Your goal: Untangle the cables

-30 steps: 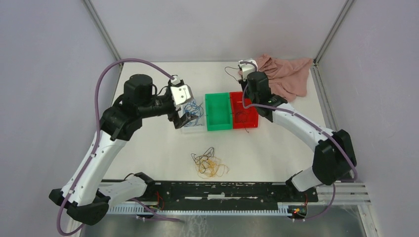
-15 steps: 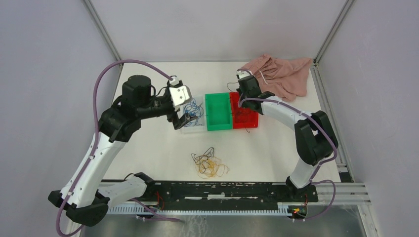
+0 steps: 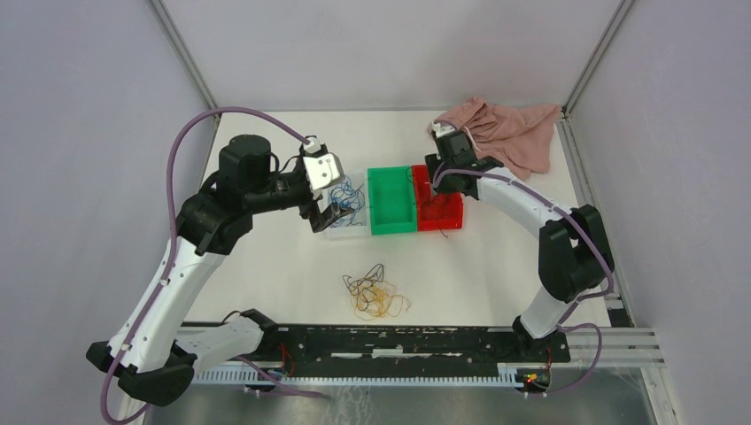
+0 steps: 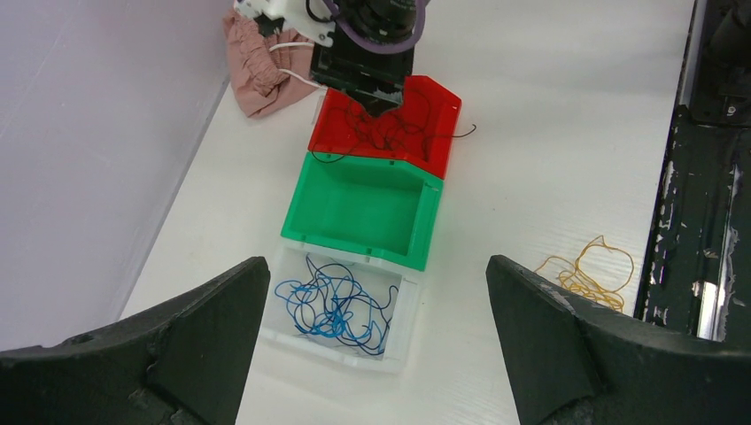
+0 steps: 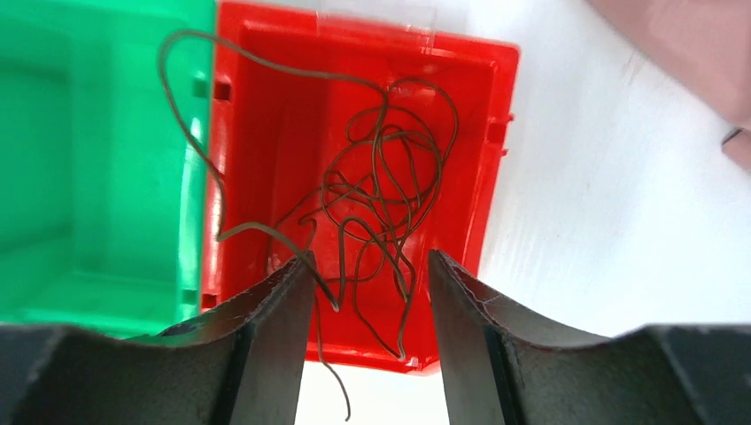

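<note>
My right gripper (image 3: 440, 184) hangs over the red plastic bin (image 3: 443, 213); tangled yellow-orange and dark wires (image 3: 376, 295) lie at its seven o'clock.

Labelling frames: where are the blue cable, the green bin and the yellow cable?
blue cable (image 4: 333, 305), left wrist view, middle of the tangle.
green bin (image 4: 363, 208), left wrist view, bare inner floor.
yellow cable (image 3: 381, 303), top external view, middle of the clump.

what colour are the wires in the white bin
Blue wires, in the white bin; clearest in the left wrist view.
</note>
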